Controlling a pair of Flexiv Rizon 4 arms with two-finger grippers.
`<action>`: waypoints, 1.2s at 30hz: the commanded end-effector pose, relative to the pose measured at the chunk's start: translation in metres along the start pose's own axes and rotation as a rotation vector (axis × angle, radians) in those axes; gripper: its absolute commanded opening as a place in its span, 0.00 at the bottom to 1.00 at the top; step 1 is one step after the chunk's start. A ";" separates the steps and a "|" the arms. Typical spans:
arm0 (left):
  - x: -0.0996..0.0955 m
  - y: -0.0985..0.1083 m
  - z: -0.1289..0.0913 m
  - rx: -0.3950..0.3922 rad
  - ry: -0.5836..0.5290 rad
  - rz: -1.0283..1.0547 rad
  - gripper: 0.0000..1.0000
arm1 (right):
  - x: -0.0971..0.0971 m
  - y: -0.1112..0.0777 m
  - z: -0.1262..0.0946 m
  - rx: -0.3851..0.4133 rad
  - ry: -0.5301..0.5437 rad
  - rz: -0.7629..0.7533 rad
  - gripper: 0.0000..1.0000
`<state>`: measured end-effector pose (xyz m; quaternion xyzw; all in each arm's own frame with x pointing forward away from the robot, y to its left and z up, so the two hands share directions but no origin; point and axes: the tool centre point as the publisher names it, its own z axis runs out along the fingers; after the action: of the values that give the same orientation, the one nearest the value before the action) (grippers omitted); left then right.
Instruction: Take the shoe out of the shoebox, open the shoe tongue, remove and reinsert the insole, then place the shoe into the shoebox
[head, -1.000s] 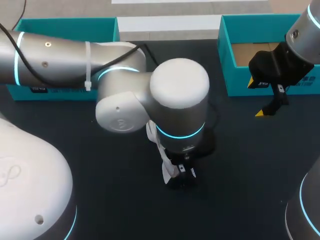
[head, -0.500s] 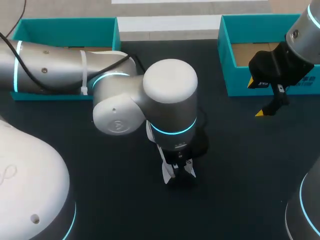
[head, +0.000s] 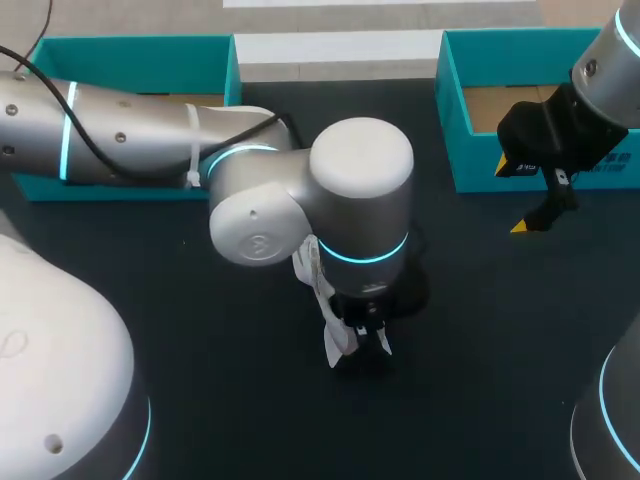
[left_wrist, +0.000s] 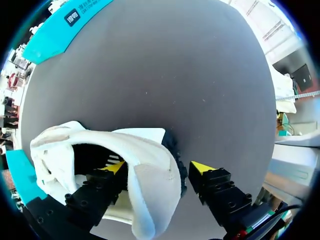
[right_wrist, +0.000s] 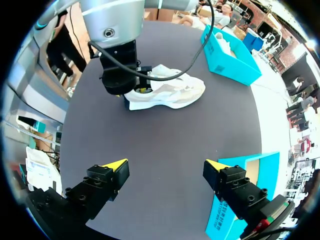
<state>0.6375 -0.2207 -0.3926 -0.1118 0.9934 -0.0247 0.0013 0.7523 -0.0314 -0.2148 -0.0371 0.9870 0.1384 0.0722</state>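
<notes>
A white shoe (right_wrist: 167, 92) is seen lying on the dark worktop (head: 230, 420), just toward 6 o'clock of its centre and outside both boxes. It is largely hidden in the head view under the left arm (head: 130, 150), which comes in from 9 o'clock. The left gripper (left_wrist: 157, 167) is set down on the shoe's heel end. One finger is placed inside the opening and the other against the outer side by the dark sole, so the padded collar is between them. The right gripper (right_wrist: 165, 167) is held over bare worktop toward 2 o'clock, well apart from the shoe, with its fingers spread wide and nothing between them. A teal shoebox (head: 455, 130) is found just beside it at 1 o'clock. A second teal box (head: 130, 55) is set at 11 o'clock, behind the left arm.
</notes>
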 end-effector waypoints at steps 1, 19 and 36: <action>0.001 -0.006 0.003 -0.013 0.004 0.007 0.65 | 0.000 0.000 0.001 0.002 -0.001 0.000 1.00; 0.010 0.000 0.005 -0.034 0.094 0.039 0.00 | 0.000 0.000 0.001 0.002 -0.001 0.000 1.00; -0.015 0.024 -0.123 -0.040 0.170 0.153 0.00 | 0.000 0.000 0.001 0.002 -0.001 0.000 1.00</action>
<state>0.6419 -0.2052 -0.3276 -0.0375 0.9955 -0.0054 -0.0863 0.7523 -0.0315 -0.2148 -0.0371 0.9870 0.1384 0.0722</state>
